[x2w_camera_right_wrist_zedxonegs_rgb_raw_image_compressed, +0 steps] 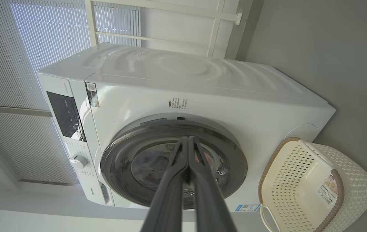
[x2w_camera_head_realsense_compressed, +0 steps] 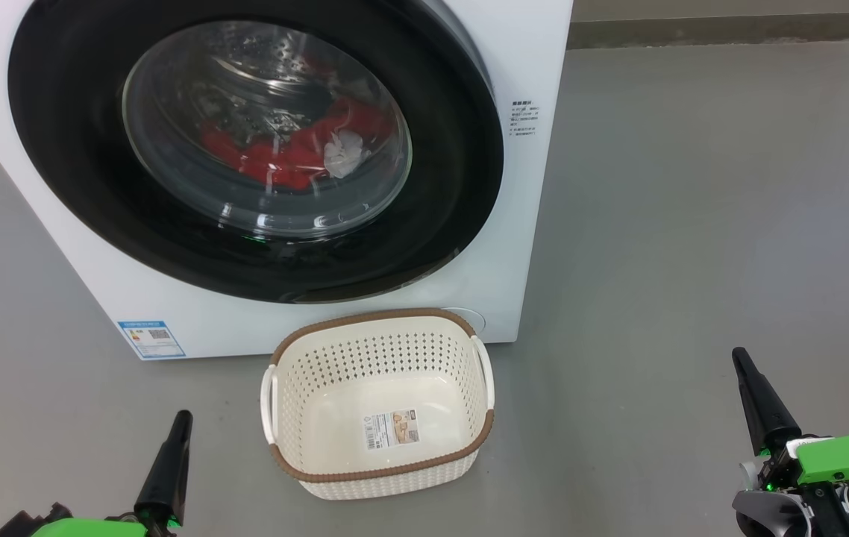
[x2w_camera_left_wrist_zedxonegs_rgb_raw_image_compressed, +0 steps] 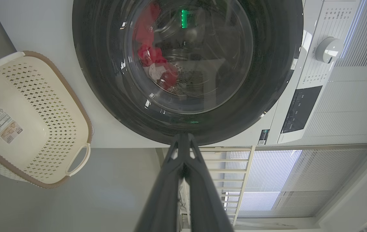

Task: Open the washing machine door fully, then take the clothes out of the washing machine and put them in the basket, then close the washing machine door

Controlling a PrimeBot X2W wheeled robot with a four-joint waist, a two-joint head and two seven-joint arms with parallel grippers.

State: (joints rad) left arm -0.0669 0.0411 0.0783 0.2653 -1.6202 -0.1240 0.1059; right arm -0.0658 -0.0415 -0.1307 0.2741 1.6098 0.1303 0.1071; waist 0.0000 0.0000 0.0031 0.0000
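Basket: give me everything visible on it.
The basket is a small cream-white plastic tub with perforated walls, a brown woven-look rim and white side handles. It holds no clothes, only a paper sticker on its inside bottom. It stands upright on the grey floor, close in front of the washing machine. Whether they touch is unclear.

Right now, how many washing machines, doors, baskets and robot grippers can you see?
Washing machine: 1
Door: 1, slightly ajar
Basket: 1, empty
Grippers: 2, the left gripper and the right gripper, both shut
Total: 5
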